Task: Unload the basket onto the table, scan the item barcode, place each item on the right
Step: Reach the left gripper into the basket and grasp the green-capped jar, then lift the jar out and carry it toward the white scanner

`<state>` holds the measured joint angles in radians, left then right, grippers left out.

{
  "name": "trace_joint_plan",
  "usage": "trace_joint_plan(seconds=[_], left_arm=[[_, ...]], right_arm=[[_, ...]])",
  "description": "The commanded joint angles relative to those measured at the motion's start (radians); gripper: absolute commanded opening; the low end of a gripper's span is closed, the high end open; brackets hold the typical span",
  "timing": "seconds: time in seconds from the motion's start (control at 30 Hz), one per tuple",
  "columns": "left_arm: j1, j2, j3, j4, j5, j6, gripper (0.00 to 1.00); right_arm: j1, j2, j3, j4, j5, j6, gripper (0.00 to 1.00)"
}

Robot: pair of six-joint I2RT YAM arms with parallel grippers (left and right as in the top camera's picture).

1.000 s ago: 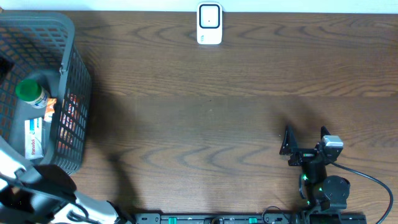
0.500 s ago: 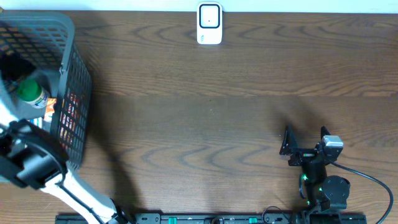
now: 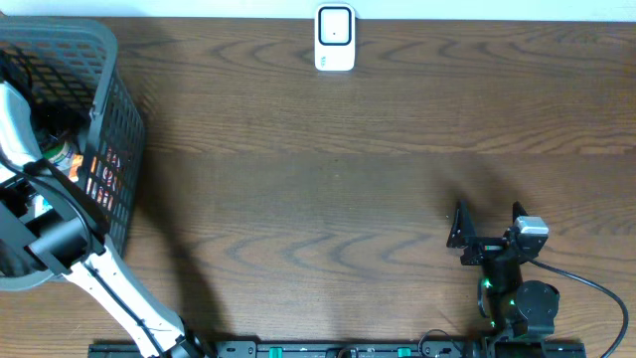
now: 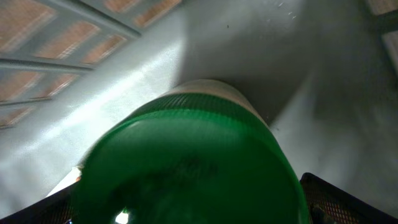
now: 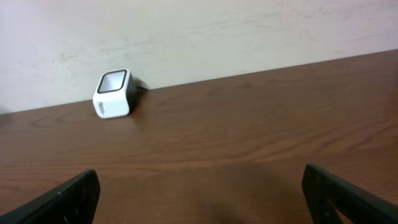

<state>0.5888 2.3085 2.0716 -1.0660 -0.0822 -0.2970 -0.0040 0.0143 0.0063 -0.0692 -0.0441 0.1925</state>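
The item is a white bottle with a green cap (image 4: 186, 168), standing inside the grey mesh basket (image 3: 111, 104) at the table's left edge. My left gripper (image 4: 193, 211) has come down over it and is open. Its dark fingertips (image 4: 339, 199) show at the bottom corners on either side of the cap, which fills the lower middle of the left wrist view. From overhead the left arm (image 3: 25, 129) covers the bottle. The white barcode scanner (image 3: 335, 38) (image 5: 112, 94) stands at the far edge. My right gripper (image 3: 489, 227) (image 5: 205, 193) is open and holds nothing, near the front right.
Orange and red packets (image 3: 104, 174) lie against the basket's right wall. The basket's grey floor and mesh walls (image 4: 74, 37) close in around the bottle. A black cable (image 3: 596, 288) runs from the right gripper.
My left arm has come down from the front left corner into the basket and now sits over the green-capped bottle. The right arm has not moved.
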Motion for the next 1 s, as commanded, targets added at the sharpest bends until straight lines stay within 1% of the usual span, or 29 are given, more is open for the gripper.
trace_joint_plan(seconds=[0.0,0.17,0.23,0.37,0.4,0.57,0.7,0.83,0.97], left_arm=[[0.004,0.039,0.01,0.007,-0.016,-0.019,0.98],[0.005,0.04,0.009,0.018,-0.016,-0.019,0.97],[0.004,0.041,0.009,0.017,-0.016,-0.019,0.89],[0.004,0.04,0.009,0.007,-0.016,-0.019,0.66],[0.004,0.04,0.009,0.005,-0.016,-0.019,0.64],[0.004,0.035,0.009,-0.018,-0.026,-0.019,0.61],[0.004,0.004,0.01,-0.044,-0.06,-0.018,0.61],[0.004,-0.069,0.01,-0.07,-0.065,-0.018,0.61],[0.003,-0.185,0.01,-0.098,-0.064,-0.019,0.61]], right_arm=[[0.008,-0.008,-0.001,-0.003,0.01,-0.014,0.99],[0.008,-0.008,-0.001,-0.003,0.01,-0.014,0.99],[0.008,-0.008,-0.001,-0.003,0.01,-0.014,0.99],[0.008,-0.008,-0.001,-0.003,0.01,-0.014,0.99],[0.008,-0.008,-0.001,-0.003,0.01,-0.014,0.99],[0.008,-0.008,-0.001,-0.003,0.01,-0.014,0.99],[0.008,-0.008,-0.001,-0.003,0.01,-0.014,0.99],[0.008,-0.008,-0.001,-0.003,0.01,-0.014,0.99],[0.008,-0.008,-0.001,-0.003,0.01,-0.014,0.99]])
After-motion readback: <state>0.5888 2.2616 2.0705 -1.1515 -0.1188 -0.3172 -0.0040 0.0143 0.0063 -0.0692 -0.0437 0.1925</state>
